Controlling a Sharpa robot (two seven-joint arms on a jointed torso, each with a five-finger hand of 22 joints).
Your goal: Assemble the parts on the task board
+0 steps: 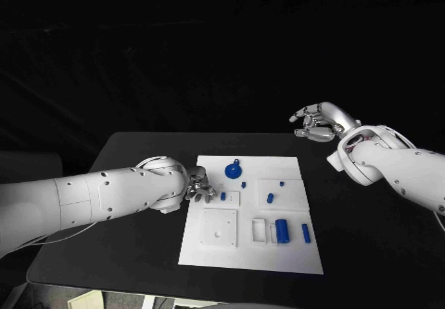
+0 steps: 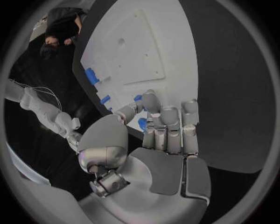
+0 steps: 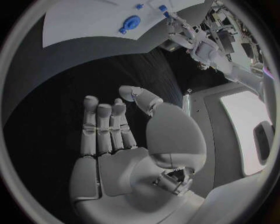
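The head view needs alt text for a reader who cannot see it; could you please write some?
A white task board lies on a black table, with the left hand at its left edge by small blue parts. The right hand is raised off the board's far right corner, holding nothing.

The right hand (image 3: 125,140) is raised over the black table (image 3: 87,79) with its palm facing the camera. Its fingers (image 3: 105,126) stand side by side, slightly curled, and the thumb (image 3: 140,97) is set apart from them; nothing lies in the hand. Well beyond the fingertips sits the white task board (image 3: 87,21). A round blue part (image 3: 129,22) lies near the board's edge, and two small blue parts (image 3: 140,6) stand farther along it. The left arm (image 3: 195,44) reaches to the board's end.
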